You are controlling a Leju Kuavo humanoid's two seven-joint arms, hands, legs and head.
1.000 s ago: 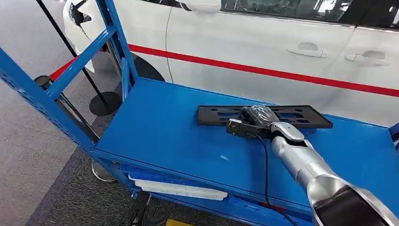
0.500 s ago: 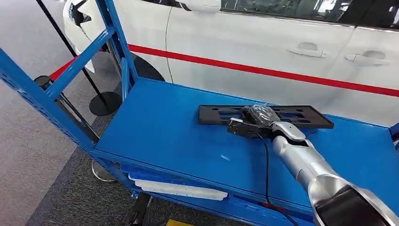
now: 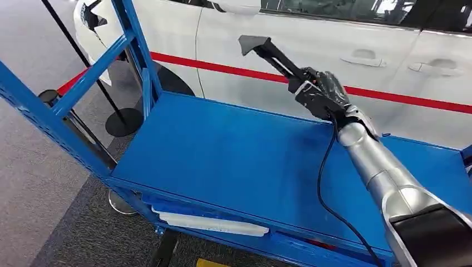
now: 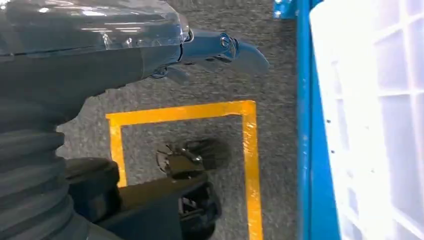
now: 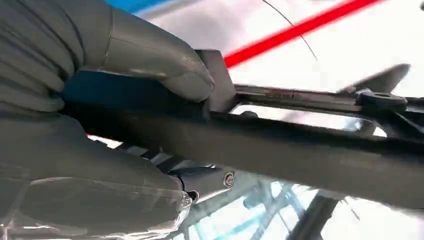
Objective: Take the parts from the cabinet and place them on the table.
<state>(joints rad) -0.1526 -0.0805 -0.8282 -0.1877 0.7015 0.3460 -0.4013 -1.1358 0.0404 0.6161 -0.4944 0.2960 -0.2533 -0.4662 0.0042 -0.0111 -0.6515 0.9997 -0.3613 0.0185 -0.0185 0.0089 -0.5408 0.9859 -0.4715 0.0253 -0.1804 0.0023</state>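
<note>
1. Black slotted plastic part [image 3: 267, 53]: held in the air above the blue shelf [image 3: 222, 156], clear of its surface, tilted, one end reaching up and left of the right hand.
2. Right hand [image 3: 321, 92]: clamped on the middle of the part's long edge; in the right wrist view the thumb [image 5: 150, 60] presses on one face and the darker fingers wrap the other.
3. White car [image 3: 311, 50] with a red stripe: directly behind the right hand and the part.
4. Left hand [image 4: 90, 45]: hangs over grey floor with a yellow line [image 4: 250, 165] marked on it; its fingers are open.
</note>
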